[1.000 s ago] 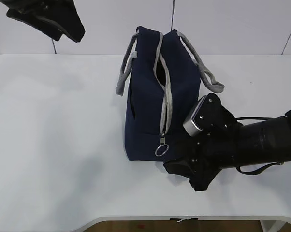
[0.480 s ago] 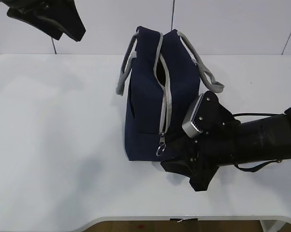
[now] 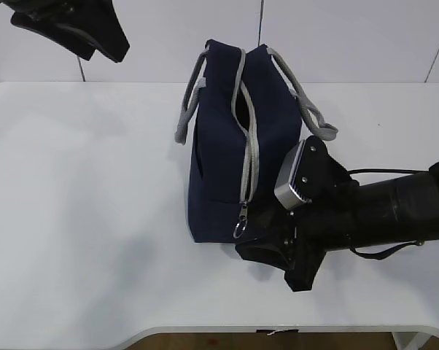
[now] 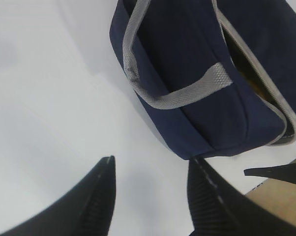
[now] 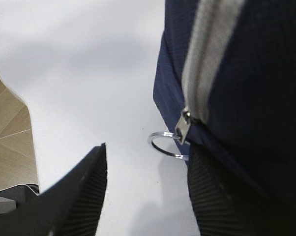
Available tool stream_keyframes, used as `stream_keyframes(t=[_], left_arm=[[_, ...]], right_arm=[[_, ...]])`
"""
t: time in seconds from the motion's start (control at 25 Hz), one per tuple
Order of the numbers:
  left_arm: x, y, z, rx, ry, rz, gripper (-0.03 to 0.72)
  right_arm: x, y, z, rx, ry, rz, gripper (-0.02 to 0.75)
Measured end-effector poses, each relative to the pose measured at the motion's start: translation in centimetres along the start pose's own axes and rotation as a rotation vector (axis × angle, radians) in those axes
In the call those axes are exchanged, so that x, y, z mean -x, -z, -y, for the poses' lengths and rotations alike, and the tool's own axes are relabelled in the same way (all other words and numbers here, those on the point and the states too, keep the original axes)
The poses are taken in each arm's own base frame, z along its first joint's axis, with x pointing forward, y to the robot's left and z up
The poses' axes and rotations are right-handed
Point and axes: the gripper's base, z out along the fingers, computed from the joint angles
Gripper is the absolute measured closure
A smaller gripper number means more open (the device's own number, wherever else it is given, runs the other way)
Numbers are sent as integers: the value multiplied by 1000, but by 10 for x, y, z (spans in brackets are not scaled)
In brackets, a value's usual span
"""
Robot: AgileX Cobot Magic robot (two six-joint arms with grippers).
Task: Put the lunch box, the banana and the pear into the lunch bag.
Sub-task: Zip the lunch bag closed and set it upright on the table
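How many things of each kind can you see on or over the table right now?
Lunch bags: 1, the lunch bag
Strap handles on it: 2
Zipper ring pulls: 1, the ring pull
Grippers: 2, the left gripper and the right gripper, both open
Loose food or boxes outside the bag: 0
Total: 6

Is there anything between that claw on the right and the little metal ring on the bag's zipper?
Nothing visible. The right claw stands open just short of the ring pull on the lunch bag, with only bare white table between them.
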Motion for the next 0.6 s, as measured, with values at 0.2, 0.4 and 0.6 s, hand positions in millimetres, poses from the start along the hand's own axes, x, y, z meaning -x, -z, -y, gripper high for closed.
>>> stream_keyframes(t=[0.2,0.4,0.6], left_arm=[[0,0,0,-2,1,2,326],[0,0,1,-7,3,2,326],[0,0,1,-11,5,2,326]], right_arm=[[0,0,0,1,36,2,307],[1,0,0,0,50,3,307],[1,0,2,-7,62,-2,307]])
